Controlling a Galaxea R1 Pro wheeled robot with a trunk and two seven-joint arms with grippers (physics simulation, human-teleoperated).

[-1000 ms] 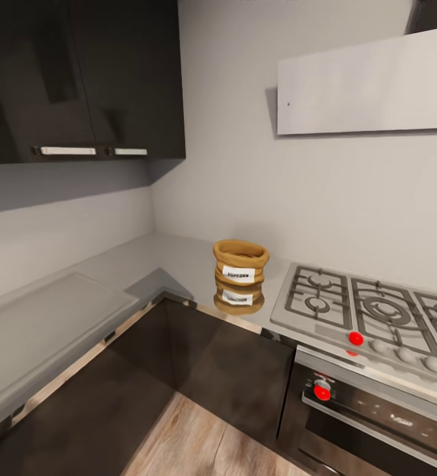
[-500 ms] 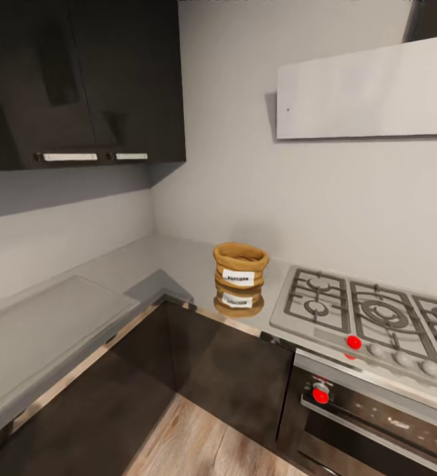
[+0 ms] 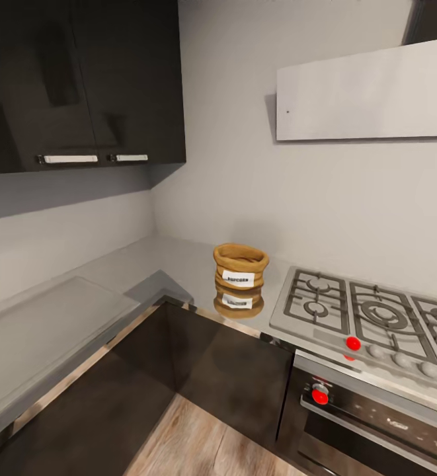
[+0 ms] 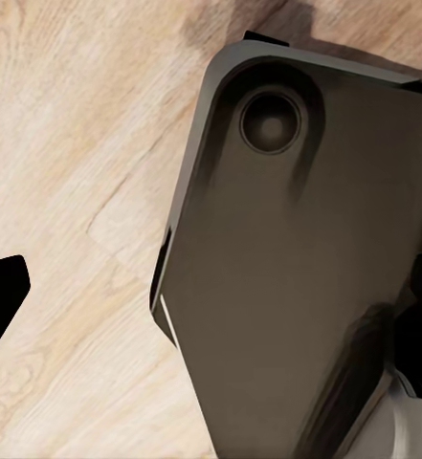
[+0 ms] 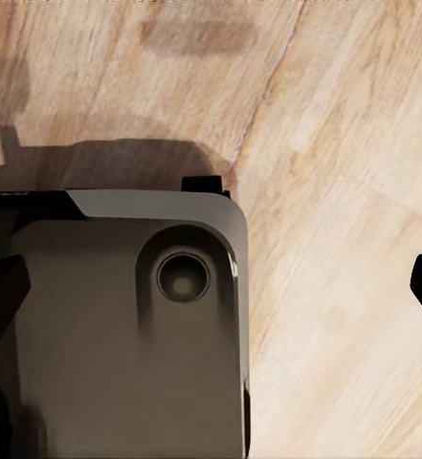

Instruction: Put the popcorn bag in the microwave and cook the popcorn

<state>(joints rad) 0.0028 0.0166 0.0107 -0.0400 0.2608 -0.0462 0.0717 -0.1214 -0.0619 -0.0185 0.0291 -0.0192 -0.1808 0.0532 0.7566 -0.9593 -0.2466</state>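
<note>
The popcorn bag [image 3: 240, 266] stands upright on the worktop [image 3: 178, 261], just beside the hob [image 3: 367, 317], far above and ahead of both sets of fingers, which point down at the wooden floor [image 5: 344, 287]. Neither arm seems nearer; whether the fingers are spread, I cannot tell.

A home kitchen: steel countertop [image 3: 178, 261] over dark cabinets [image 3: 231, 370], a gas hob [image 3: 370, 317], built-in oven [image 3: 377, 423] and wall cupboards [image 3: 79, 79].
</note>
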